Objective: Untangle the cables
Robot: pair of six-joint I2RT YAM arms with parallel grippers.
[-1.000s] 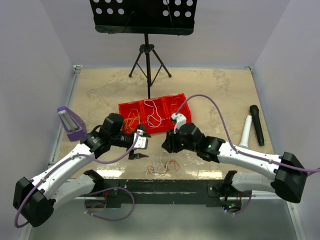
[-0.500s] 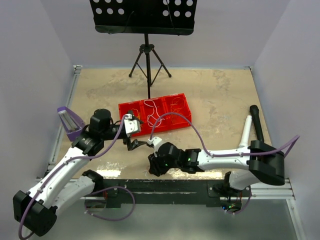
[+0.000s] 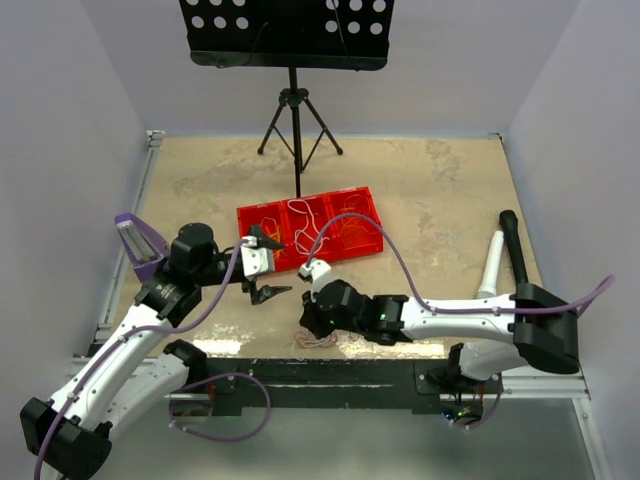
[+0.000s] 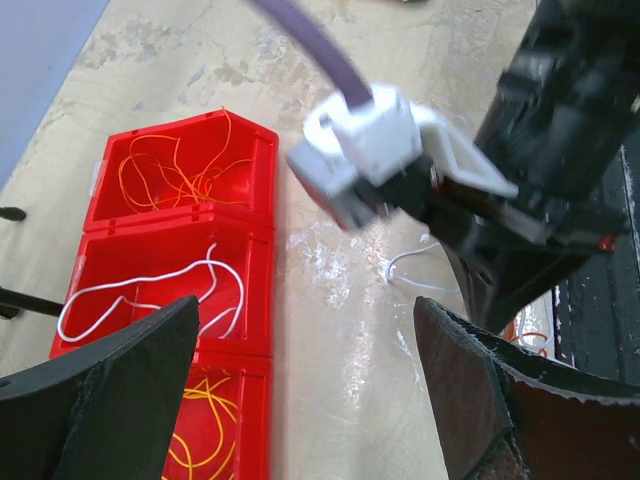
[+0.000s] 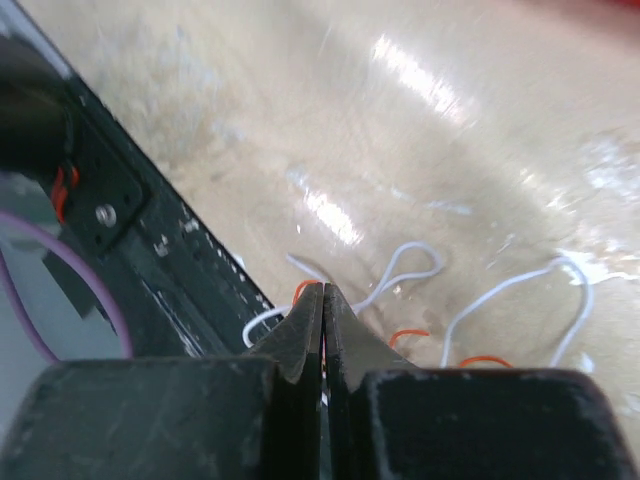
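Standing here, I see that the right arm has swung down from beside the red plastic three-compartment tray (image 4: 180,222) to the near edge of the table. There the small clump of thin white, orange and red cables (image 3: 320,341) lies loose, just in front of the black base rail. The right gripper (image 5: 322,300) was partly open a moment ago and has now snapped fully shut. Its tips hover above the strands, with a bit of orange wire showing on either side and white loops curling just beyond. I cannot tell for certain whether a strand is actually caught between the tips. The left gripper (image 3: 268,266) has pulled back toward the tray's left end and hangs there with its jaws spread wide and nothing in them. The tray already holds separated strands: orange in one compartment, white in the middle and yellow in the third. I judge that the right arm has just closed its gripper above the wires. A slow lift would show whether a single cable comes free or the whole tangle drags along with it.
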